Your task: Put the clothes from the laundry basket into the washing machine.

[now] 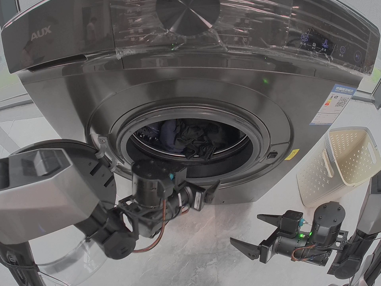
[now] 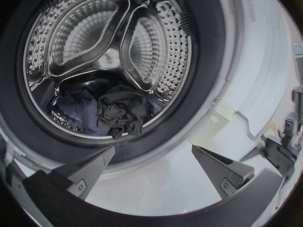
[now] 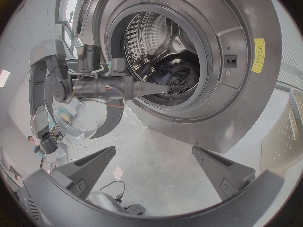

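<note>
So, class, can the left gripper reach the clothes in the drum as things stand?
Probably yes. The door stands open, the left gripper sits open just before the drum mouth, and nothing lies between it and the clothes.

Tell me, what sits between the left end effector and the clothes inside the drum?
In the left wrist view, just the dark door seal lies between the open left end effector and the clothes heaped in the drum.

One washing machine (image 1: 198,80), one laundry basket (image 1: 345,159), two garments (black garment (image 2: 123,112), blue garment (image 2: 82,111)) and two claws (left claw (image 2: 152,148), right claw (image 3: 153,148)) are counted.
</note>
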